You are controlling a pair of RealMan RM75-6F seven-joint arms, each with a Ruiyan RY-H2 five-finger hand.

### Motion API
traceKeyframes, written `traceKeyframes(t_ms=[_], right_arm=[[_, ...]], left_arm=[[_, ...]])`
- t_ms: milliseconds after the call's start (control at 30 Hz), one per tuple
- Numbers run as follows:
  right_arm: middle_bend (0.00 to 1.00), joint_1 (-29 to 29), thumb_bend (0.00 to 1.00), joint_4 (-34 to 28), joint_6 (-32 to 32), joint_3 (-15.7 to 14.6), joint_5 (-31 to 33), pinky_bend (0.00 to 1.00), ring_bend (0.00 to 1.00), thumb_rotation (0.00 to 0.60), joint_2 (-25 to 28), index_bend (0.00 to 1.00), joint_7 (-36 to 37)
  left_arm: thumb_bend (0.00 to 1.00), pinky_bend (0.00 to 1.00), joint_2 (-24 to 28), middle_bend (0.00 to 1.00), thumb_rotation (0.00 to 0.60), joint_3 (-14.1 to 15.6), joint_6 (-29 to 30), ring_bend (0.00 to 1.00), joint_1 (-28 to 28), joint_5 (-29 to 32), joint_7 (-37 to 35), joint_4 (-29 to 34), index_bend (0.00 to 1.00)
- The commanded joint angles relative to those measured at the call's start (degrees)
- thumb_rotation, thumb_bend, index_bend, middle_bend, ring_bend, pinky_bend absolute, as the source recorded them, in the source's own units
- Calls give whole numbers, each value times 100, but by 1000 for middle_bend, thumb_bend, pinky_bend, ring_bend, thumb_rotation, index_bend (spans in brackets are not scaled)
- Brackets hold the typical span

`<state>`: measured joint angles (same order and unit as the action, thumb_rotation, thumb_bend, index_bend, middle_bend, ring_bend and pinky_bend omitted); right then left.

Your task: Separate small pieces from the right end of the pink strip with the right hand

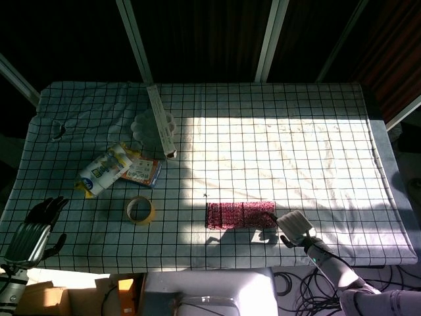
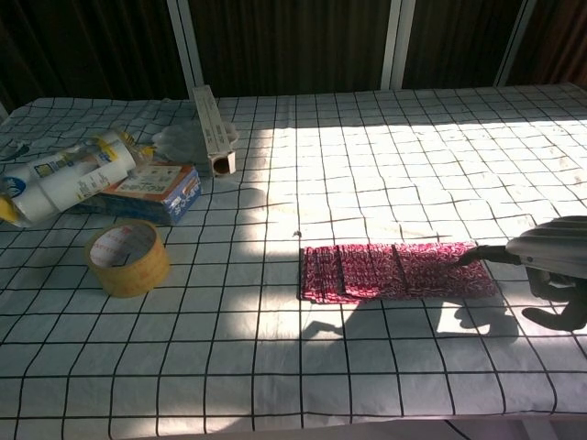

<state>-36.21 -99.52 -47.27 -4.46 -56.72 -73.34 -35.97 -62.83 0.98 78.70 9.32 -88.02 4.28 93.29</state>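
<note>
The pink strip (image 1: 240, 214) (image 2: 394, 271) lies flat on the checked cloth, near the table's front edge, its long side running left to right. My right hand (image 1: 295, 226) (image 2: 548, 268) hovers just beyond the strip's right end, with one fingertip (image 2: 470, 257) touching or just over that end. It holds nothing. My left hand (image 1: 33, 228) hangs over the front left corner of the table, fingers spread and empty; the chest view does not show it.
A roll of yellow tape (image 2: 127, 257) sits front left. Behind it lie a white bottle (image 2: 64, 177) and a printed box (image 2: 147, 191). A long white rail (image 1: 160, 121) lies further back, beside a clear flower-shaped tray. Cables (image 1: 309, 291) trail below the front edge.
</note>
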Motion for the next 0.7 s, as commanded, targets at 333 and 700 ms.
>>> traceKeyframes(t_ms=[333,700], right_arm=[[964,13,436,171,-146,-154,169,924,946,600,55,123,87],[964,325,436,645,-322,-316,15,924,946,600,385,146,557]], left_arm=[[405,119,4,61,600,16,71,35,-46,-31,-12,-11,0],[404,117,-33,61,600,11,8,35,-32,22,84,6,0]])
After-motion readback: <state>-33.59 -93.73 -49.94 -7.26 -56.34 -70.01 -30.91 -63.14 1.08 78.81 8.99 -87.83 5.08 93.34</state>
